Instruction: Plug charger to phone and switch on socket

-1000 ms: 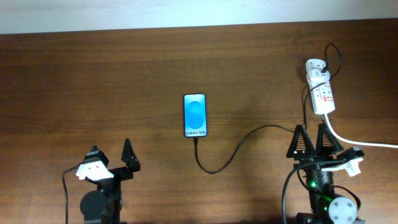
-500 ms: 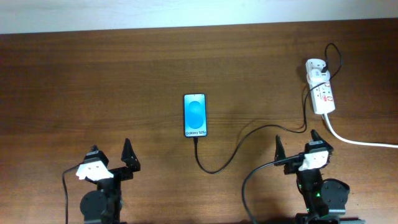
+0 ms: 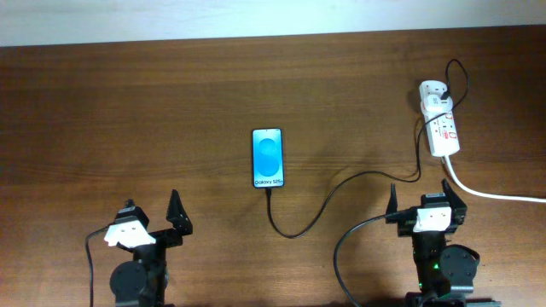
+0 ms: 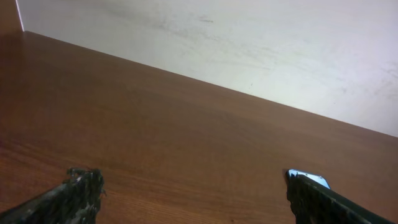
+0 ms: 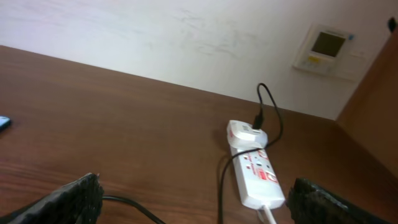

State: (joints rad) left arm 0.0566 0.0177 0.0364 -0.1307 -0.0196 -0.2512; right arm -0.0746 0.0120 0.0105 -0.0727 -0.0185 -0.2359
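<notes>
Brown wooden table (image 3: 128, 102), contents as follows.

1. phone (image 3: 267, 158): lies flat at mid-table with its blue screen lit, well apart from both grippers. The left wrist view shows only 1 blue corner, behind the tip of 1 finger. The right wrist view shows only a sliver at the left frame edge.

2. charger (image 3: 341, 186): thin black cable. It leaves the phone's near short edge, loops toward the robot, then crosses to the socket. The connector tip is too small to tell whether it is seated. The overhead view blurs the far end, but the right wrist view shows the cable arching up and dropping into a white block (image 5: 245, 132) at the socket's far end.

3. socket (image 3: 442, 130): white strip with red marks, at the far right of the table. The switch position is unreadable in all 3 views. A thick white cord (image 3: 490, 194) leaves its near end and is cut off by the right frame edge.

4. left gripper (image 3: 152, 209): jaws spread wide with nothing between them, over bare wood at the near left.

5. right gripper (image 3: 419, 200): jaws spread wide and empty, on the near side of the socket. The cable crosses just beyond its fingertips.

6. wall panel (image 5: 326, 46): mounted on the pale wall (image 4: 249, 50), seen only from the right wrist.
</notes>
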